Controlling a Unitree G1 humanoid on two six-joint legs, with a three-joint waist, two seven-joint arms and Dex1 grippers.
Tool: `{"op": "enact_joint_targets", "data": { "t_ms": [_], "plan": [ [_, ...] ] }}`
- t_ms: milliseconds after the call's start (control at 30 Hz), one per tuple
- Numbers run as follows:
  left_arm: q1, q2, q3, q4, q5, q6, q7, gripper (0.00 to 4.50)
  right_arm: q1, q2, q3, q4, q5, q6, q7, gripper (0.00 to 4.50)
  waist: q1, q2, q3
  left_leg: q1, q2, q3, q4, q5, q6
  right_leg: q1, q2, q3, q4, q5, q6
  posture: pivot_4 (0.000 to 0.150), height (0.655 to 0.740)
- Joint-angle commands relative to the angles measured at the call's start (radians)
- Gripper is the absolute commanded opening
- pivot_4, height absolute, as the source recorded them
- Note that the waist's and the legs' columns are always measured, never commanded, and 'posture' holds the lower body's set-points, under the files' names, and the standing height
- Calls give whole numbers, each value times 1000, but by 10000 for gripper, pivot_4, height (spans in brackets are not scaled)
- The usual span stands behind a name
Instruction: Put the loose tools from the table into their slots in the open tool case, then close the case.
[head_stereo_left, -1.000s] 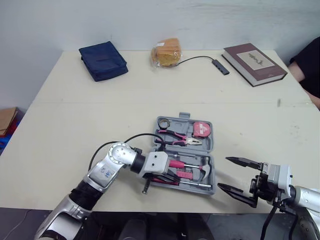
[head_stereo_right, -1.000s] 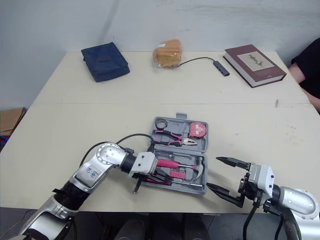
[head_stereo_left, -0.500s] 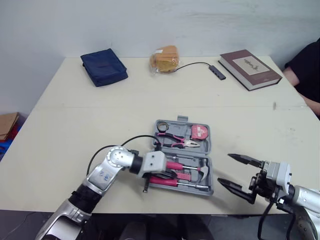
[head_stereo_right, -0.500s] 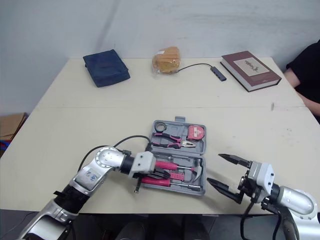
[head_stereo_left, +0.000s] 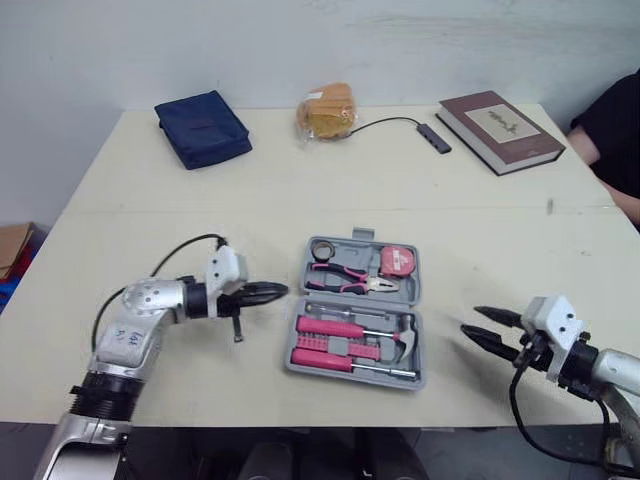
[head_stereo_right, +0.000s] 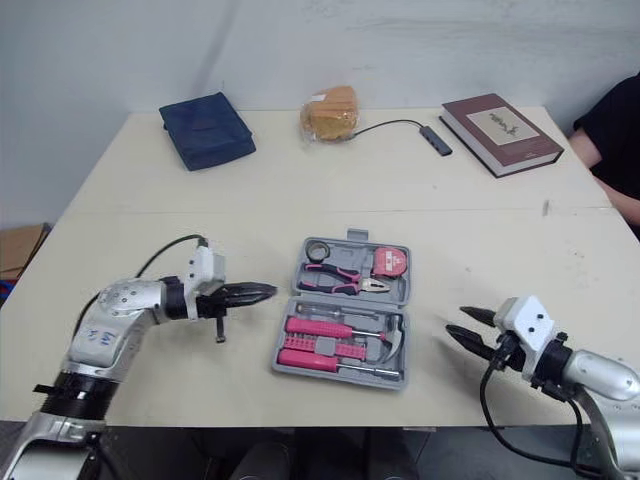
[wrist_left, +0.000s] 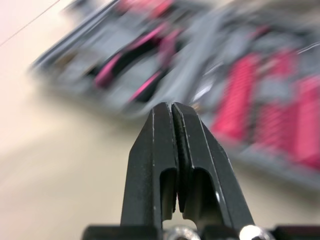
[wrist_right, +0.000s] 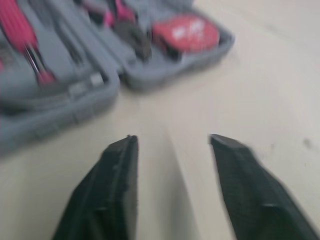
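Left gripper (head_stereo_left: 270, 292) out of case (head_stereo_left: 350, 373) now, pulled back to its left, tips aimed at it, fingers pressed together, nothing held. Case sits open mid-table (head_stereo_left: 150, 220), long axis running away from robot, tools crosswise in slots, pliers (head_stereo_left: 355, 281) nose right. Right gripper (head_stereo_left: 472, 320) near case's right side, fingers spread, empty.

We seem to be in an office or lab: a plain beige table (head_stereo_left: 150, 200) against a bare white wall (head_stereo_left: 300, 40), with a hardback book (head_stereo_left: 500, 130), USB hub (head_stereo_left: 437, 138) and navy pouch (head_stereo_left: 203, 128) along its far edge.
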Motion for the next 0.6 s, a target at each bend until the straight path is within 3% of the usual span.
{"op": "enact_joint_targets", "data": {
  "t_ms": [33,233,600],
  "plan": [
    [-23,-32,-13,21,38,12,57,0,-56,14,42,24,-27,-35,6,441,7,-1,2,-1,0,0,0,0,0,-1,0,0,0,0,0,1500,7400],
    [-57,-105,-62,52,87,34,106,0,-174,43,144,19,-18,72,13,113,11,-4,4,-3,-1,0,1,3,-6,-2,-1,0,0,1,1,1500,7400],
    [-87,-138,-106,51,99,95,81,0,-349,60,243,88,-74,107,22,113,-1,-6,5,-4,-1,-1,1,4,-7,-4,-1,0,0,1,1,1500,7400]
  ]
}}
